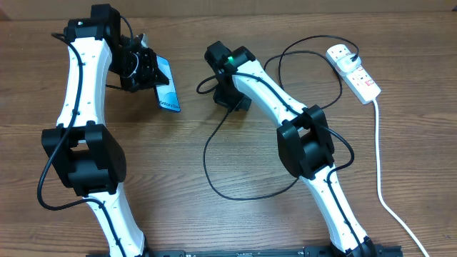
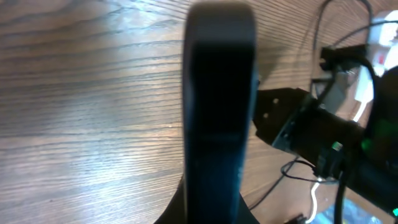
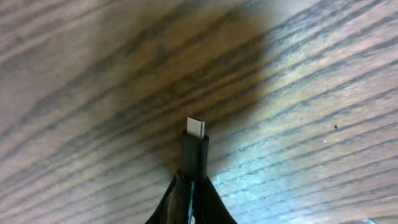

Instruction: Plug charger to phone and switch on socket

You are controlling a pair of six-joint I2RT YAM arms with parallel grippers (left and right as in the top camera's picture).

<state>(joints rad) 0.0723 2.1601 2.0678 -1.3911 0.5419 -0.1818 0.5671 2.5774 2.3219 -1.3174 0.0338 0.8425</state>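
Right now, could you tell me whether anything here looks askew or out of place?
Nothing looks damaged or spilled. The phone is held tilted in the left gripper, not lying flat, and the charger loops loosely across the table, its plug tip pinched in the right gripper.

1. Overhead view: bright, even light from above. Shadows on the table (image 1: 214,221) are faint and soft, and focus is sharp throughout.
2. Left wrist view: the phone (image 2: 217,112) is a dark, heavily blurred bar (very close to the lens). Pale glare streaks the table at left.
3. Right wrist view: the plug tip (image 3: 195,127) is fairly sharp, and a broad soft shadow surrounds it.
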